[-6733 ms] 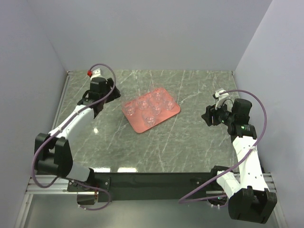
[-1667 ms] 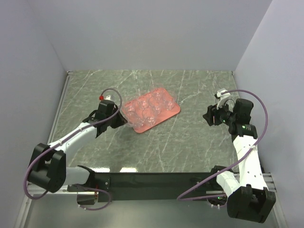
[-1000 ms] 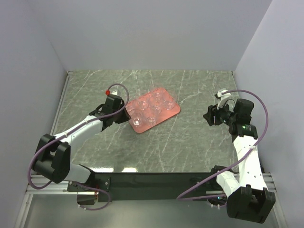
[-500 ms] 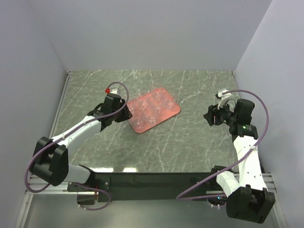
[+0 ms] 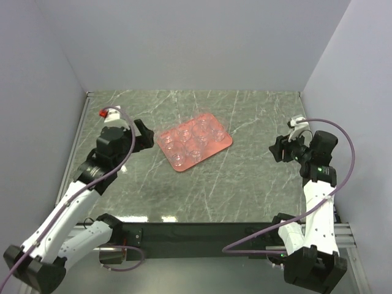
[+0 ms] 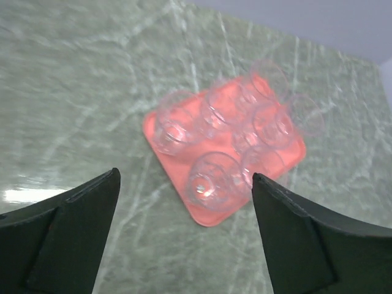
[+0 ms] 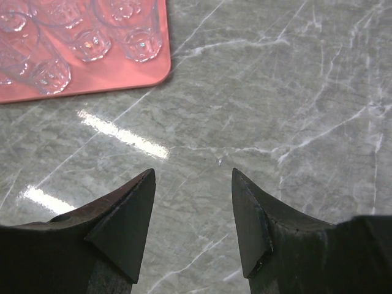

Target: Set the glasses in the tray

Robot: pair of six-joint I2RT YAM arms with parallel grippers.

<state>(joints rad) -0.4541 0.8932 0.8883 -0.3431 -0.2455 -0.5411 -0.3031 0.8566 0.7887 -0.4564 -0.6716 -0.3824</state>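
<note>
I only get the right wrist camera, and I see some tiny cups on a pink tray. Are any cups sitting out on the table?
Observer: No. In the top view, every one of the glasses I can make out stands on the tray.
Operator: Where's the other arm?
Observer: The left gripper is just left of the tray, not touching it, jaws open and empty.
Operator: Is the tray straight?
Observer: No, it lies slanted on the table.

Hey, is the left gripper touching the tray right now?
Apart. The top view shows the left gripper left of the tray with bare table between them. The left wrist view shows its open fingers clear of it.
</note>
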